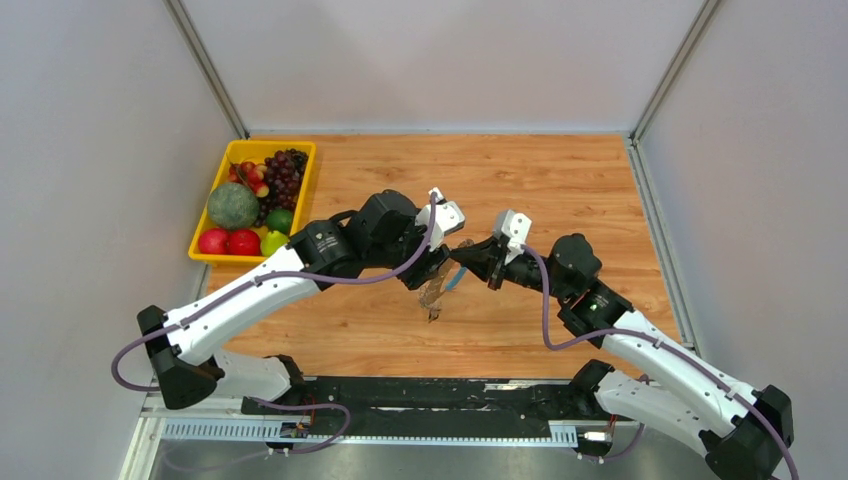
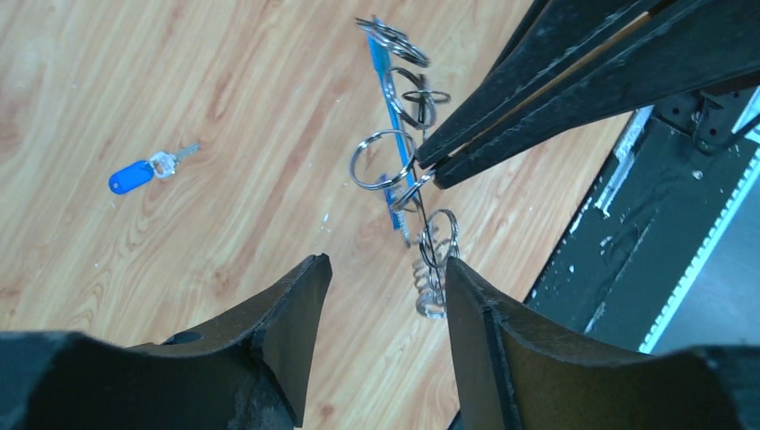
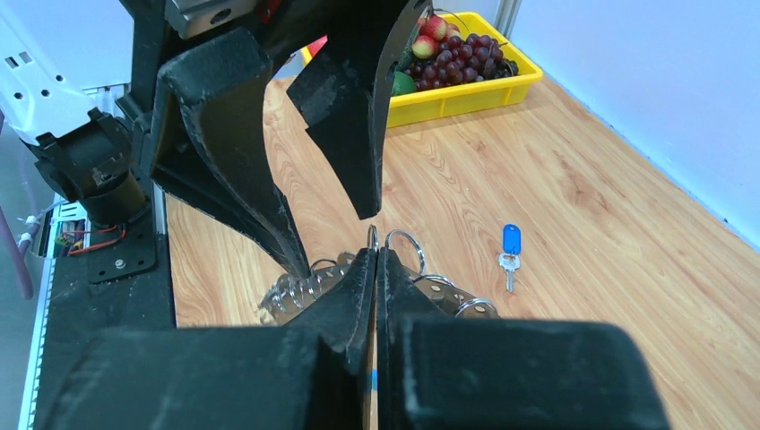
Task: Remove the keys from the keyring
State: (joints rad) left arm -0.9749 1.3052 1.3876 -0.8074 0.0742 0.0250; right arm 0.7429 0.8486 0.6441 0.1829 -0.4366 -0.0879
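The keyring, a bunch of silvery rings on a brownish metal strip, hangs above the table between both grippers. My right gripper is shut on one of its rings; the left wrist view shows its tips pinching the keyring. My left gripper is open, its right finger beside the lowest ring and coil. In the right wrist view my shut gripper holds the keyring, with the left gripper's fingers above it. One blue-headed key lies loose on the table. It is hidden in the top view.
A yellow tray of fruit stands at the back left and also shows in the right wrist view. A black rail runs along the near table edge. Grey walls enclose the wooden table.
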